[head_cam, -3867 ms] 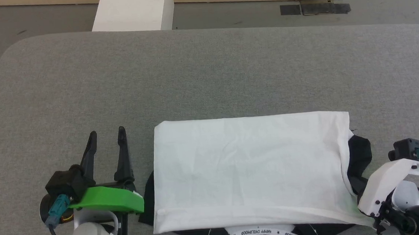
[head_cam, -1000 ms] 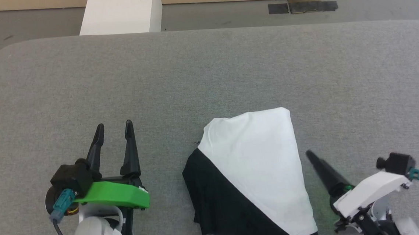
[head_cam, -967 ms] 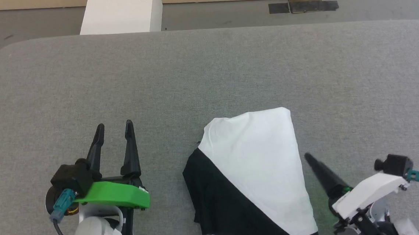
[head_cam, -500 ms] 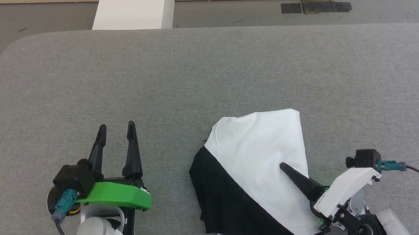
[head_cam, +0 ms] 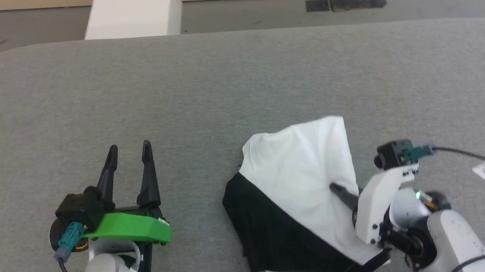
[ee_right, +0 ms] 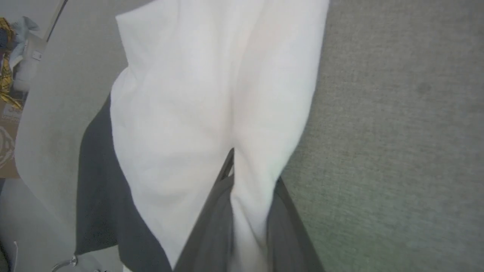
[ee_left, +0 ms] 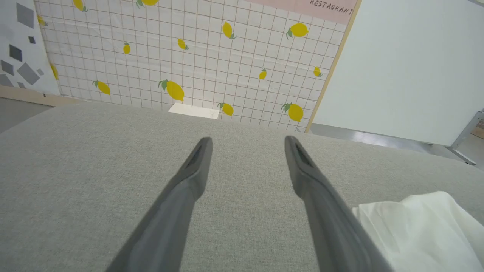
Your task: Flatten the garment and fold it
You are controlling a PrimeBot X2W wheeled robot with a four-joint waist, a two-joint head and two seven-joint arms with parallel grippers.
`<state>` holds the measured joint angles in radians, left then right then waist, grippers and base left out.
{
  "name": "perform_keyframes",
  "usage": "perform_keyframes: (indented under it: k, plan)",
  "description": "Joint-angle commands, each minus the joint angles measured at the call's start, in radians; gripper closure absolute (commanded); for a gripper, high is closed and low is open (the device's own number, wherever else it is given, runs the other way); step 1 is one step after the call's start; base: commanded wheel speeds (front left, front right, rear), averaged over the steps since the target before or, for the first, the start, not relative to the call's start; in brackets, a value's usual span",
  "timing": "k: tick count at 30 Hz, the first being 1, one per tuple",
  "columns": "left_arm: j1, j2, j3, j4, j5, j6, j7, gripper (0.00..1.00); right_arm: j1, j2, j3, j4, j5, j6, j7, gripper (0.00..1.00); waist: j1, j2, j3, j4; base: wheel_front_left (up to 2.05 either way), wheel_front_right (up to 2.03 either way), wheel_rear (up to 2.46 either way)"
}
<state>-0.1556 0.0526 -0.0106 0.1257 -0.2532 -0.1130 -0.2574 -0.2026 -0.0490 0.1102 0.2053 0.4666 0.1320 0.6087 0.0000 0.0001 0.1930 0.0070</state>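
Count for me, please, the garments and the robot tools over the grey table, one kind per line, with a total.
Garments: 1, the white-and-black garment, partly folded.
Tools: 2, the left tool, open over bare table, and the right tool, pinching a fold of the white cloth.
Total: 3

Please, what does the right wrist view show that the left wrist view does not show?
Right wrist view: the right gripper shut on a fold of the white shirt, its black sleeve beside. Left wrist view: the left gripper open over the grey table, a lemon-patterned wall behind. Both: the shirt's white cloth and the table.
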Motion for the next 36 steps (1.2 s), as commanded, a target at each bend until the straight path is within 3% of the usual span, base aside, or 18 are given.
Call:
perform_keyframes:
  k: [1,8,16,26,36]
  plan:
    - [-0.008,-0.002,0.005,-0.009,0.02,0.0,-0.004,0.0,-0.029,-0.008,-0.002,-0.037,-0.056,-0.001,0.025,1.0,0.0,-0.0001,0.035,-0.051,0.0,0.0,0.0]
    - [-0.056,0.004,0.007,-0.04,0.05,-0.004,-0.004,0.0,-0.12,-0.146,0.027,-0.143,-0.272,-0.001,0.077,1.0,0.0,-0.0001,0.113,-0.167,0.0,0.0,0.0]
    - [-0.128,0.035,-0.018,-0.069,0.078,-0.01,-0.004,0.0,-0.235,-0.302,-0.034,-0.066,-0.393,-0.001,-0.001,1.0,0.0,-0.0001,0.214,-0.278,0.0,0.0,0.0]
    - [-0.201,0.079,-0.036,-0.111,0.1,-0.009,0.017,0.0,-0.381,-0.364,-0.146,0.134,-0.514,-0.001,-0.167,1.0,0.0,-0.0001,0.318,-0.338,0.0,0.0,0.0]
    - [-0.234,0.103,-0.054,-0.169,0.113,-0.006,0.059,0.0,-0.524,-0.38,-0.274,0.337,-0.653,-0.001,-0.311,1.0,0.0,-0.0001,0.38,-0.316,0.0,0.0,0.0]
